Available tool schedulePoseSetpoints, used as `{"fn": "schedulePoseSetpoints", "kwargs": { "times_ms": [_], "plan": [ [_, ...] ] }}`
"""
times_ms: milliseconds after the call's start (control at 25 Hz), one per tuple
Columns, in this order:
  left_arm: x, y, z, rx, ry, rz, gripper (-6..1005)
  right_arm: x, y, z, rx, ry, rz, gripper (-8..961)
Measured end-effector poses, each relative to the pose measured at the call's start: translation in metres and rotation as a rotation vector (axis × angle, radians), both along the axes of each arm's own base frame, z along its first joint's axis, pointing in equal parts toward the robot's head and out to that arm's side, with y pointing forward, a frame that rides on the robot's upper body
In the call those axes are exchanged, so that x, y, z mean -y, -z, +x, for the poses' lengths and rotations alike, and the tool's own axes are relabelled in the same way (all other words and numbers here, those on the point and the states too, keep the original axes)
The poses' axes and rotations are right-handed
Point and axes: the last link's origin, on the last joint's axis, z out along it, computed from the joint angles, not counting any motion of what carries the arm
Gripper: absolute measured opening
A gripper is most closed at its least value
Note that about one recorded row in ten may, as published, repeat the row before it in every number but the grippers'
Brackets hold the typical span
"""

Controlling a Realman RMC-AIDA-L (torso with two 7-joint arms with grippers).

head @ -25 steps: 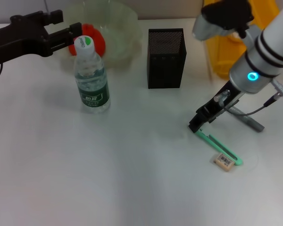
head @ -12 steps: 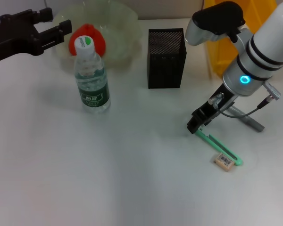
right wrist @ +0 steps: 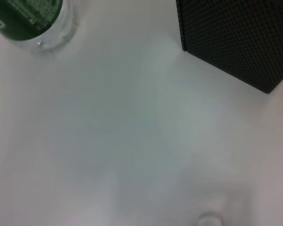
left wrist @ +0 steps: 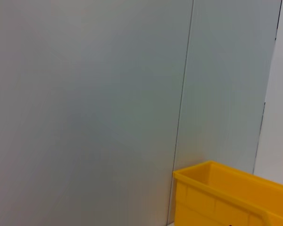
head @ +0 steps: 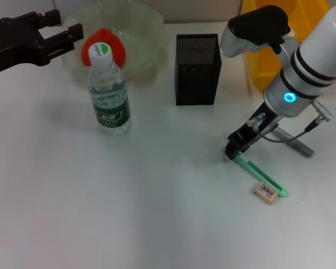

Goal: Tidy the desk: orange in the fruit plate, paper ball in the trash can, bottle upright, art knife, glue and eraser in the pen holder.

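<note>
Art knife (head: 260, 172) flat on desk, eraser (head: 266, 191) touching; right tool (head: 233, 150) at its end, grip unclear.

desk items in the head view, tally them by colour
Green: 1, art knife
Orange: 1, orange
Black: 1, pen holder
Clear: 2, bottle, fruit plate
Tan: 1, eraser
Grey: 1, glue
Yellow: 1, bin
Total: 8

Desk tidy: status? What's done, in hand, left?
Done: orange in the fruit plate, bottle upright. In hand: right end effector sits at one end of the green art knife. Left: eraser lies beside the knife, both outside the pen holder. Left end effector is near the plate.
</note>
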Motion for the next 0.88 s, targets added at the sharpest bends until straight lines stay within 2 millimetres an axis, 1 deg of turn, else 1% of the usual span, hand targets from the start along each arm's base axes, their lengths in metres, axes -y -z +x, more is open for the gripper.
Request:
{"fn": "schedulePoseSetpoints", "kwargs": {
  "times_ms": [120, 400, 600, 760, 840, 880],
  "plan": [
    [0.000, 0.000, 0.000, 0.000, -0.001, 0.000, 603, 0.000, 0.000, 0.000, 0.001, 0.001, 0.000, 333],
    [0.001, 0.000, -0.001, 0.000, -0.002, 0.000, 602, 0.000, -0.001, 0.002, 0.001, 0.004, 0.004, 228],
    [0.000, -0.003, -0.002, 0.002, -0.006, 0.010, 602, -0.001, -0.006, 0.006, -0.020, 0.023, 0.023, 168],
    [0.000, -0.004, -0.002, 0.003, -0.007, 0.011, 602, -0.001, -0.021, 0.005, -0.072, 0.036, 0.053, 166],
    [0.000, -0.004, -0.001, 0.002, -0.004, 0.013, 602, -0.002, -0.036, 0.002, -0.107, 0.039, 0.078, 165],
    [0.000, -0.004, -0.001, 0.002, -0.003, 0.013, 602, -0.001, -0.046, 0.001, -0.128, 0.041, 0.099, 164]
  ]
}}
